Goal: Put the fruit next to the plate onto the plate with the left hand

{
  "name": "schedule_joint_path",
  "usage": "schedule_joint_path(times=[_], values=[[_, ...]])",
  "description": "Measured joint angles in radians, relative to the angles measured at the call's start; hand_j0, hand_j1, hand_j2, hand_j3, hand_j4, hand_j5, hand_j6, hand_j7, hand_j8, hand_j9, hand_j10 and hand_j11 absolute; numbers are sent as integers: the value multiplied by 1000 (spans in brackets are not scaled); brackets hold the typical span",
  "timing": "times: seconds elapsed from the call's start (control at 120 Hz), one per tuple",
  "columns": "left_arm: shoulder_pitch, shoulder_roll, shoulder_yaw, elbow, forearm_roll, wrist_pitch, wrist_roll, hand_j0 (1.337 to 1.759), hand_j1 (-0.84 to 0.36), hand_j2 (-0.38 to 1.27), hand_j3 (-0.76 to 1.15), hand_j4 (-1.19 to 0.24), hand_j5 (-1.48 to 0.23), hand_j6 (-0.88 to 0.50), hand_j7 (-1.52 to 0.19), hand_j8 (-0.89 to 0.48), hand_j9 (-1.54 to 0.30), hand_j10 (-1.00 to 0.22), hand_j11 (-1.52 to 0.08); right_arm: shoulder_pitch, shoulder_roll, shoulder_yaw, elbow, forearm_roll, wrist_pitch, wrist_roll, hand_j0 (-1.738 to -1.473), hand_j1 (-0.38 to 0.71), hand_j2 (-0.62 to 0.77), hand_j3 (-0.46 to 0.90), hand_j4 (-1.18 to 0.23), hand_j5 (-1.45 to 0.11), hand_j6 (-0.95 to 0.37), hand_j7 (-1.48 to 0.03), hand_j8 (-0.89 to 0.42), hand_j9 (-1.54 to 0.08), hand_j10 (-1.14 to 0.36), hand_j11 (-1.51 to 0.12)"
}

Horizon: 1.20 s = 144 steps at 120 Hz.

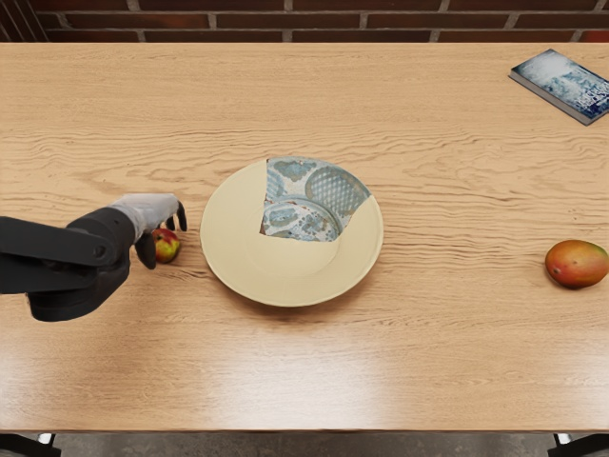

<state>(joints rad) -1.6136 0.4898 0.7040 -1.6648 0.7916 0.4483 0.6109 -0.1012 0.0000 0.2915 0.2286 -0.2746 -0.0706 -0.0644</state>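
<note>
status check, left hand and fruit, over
Fingers of left hand curled on fruit, on table left of plate. No right hand in view. Nothing between fruit and plate.

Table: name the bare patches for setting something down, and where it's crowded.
Free: the wide strip of table behind the plate up to the book; the stretch between plate and mango; the near strip. Crowded: left of the plate, where the left hand is at the small fruit.

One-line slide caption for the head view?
Left hand grasps the small fruit beside the plate; mango and book far right.
</note>
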Motion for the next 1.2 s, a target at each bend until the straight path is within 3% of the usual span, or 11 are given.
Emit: schedule_joint_path(times=[0.35, 0.442, 1.042, 1.2], values=[[28, -24, 0, 26, 4, 30, 0, 1658, -218, 112, 0, -532, -580, -521, -598, -551, -632, -501, -631, 0, 0, 0, 0, 0, 0, 0, -1658, -306, -7, 0, -36, -46, -36, -46, -36, -46, -36, -46], [38, -30, 0, 30, 3, 38, 1, 1655, -212, 59, 0, -513, -608, -507, -619, -522, -645, -493, -643, 0, 0, 0, 0, 0, 0, 0, -1658, -306, -7, 0, -36, -46, -36, -46, -36, -46, -36, -46], [61, -46, 11, 80, 19, 87, 0, 1657, -243, 181, 0, -517, -675, -513, -677, -503, -680, -515, -680, 0, 0, 0, 0, 0, 0, 0, -1658, -306, -7, 0, -36, -46, -36, -46, -36, -46, -36, -46], [74, -57, 10, 95, 24, 89, 1, 1654, -230, 126, 0, -533, -668, -528, -682, -505, -692, -520, -690, 0, 0, 0, 0, 0, 0, 0, -1658, -306, -7, 0, -36, -46, -36, -46, -36, -46, -36, -46]])
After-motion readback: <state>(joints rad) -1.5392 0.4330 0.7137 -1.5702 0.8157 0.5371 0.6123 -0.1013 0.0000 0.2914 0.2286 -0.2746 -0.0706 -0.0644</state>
